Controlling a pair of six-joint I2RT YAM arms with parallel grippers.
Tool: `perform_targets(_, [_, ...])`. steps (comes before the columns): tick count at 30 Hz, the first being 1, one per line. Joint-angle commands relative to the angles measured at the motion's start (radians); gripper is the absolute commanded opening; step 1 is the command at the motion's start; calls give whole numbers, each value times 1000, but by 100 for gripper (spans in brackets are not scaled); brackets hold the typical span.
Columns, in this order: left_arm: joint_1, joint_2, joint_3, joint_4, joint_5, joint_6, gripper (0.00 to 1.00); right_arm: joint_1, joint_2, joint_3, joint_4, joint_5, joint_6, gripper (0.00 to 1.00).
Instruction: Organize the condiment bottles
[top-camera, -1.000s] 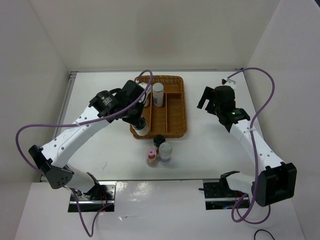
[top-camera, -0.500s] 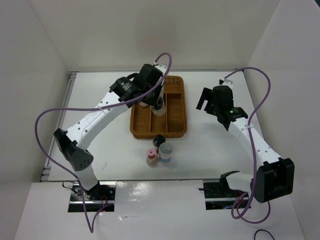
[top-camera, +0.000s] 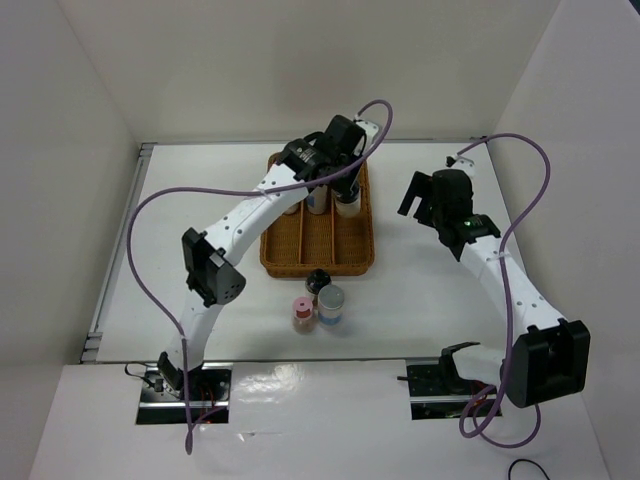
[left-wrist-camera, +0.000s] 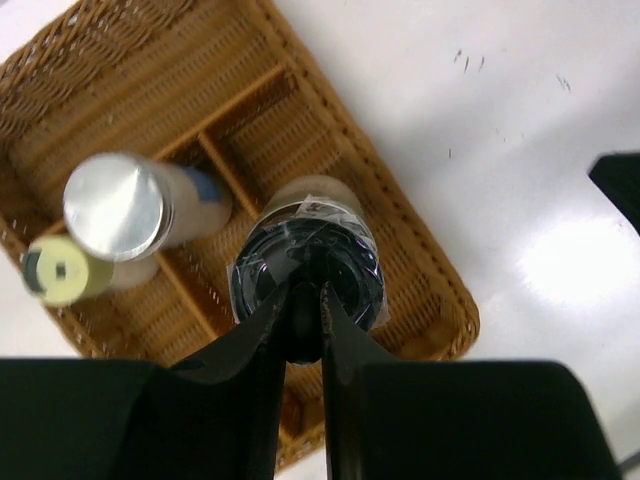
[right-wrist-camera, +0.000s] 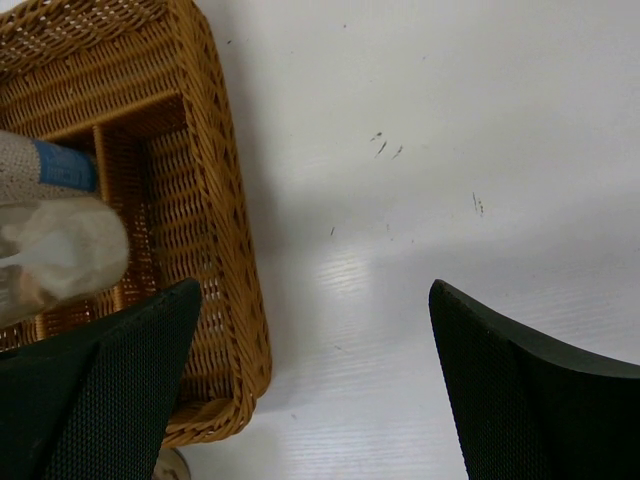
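You can't read the blue bottle label (left-wrist-camera: 205, 186). Your outstretched left gripper (left-wrist-camera: 305, 300) clamps the black-capped shaker bottle (left-wrist-camera: 352, 262) over the brown wicker basket (left-wrist-camera: 425, 265); right gripper (right-wrist-camera: 312, 300) gapes open.

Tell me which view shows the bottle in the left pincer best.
Left wrist view: the black-capped bottle is central, the left pincer shut on its cap. Top view shows it small and partly hidden; right wrist view, perhaps a blur.
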Motion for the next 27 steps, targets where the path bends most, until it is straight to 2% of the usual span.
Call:
perform_targets(1, [20, 87, 171, 0, 26, 51, 18, -28, -36, 47, 53, 22, -7, 98])
perform_targets(3, [31, 149, 326, -32, 36, 60, 18, -37, -36, 47, 53, 22, -16, 98])
perform_targets(7, [52, 264, 481, -83, 33, 60, 18, -57, -36, 47, 62, -1, -16, 98])
perform_targets(9, [78, 264, 481, -83, 19, 71, 18, -68, -36, 47, 62, -1, -16, 98])
perform_targets(13, [123, 255, 434, -74, 103, 71, 18, -79, -36, 47, 62, -21, -16, 98])
perform_targets(27, [123, 347, 521, -74, 200, 62, 20, -79, -25, 47, 25, -32, -16, 98])
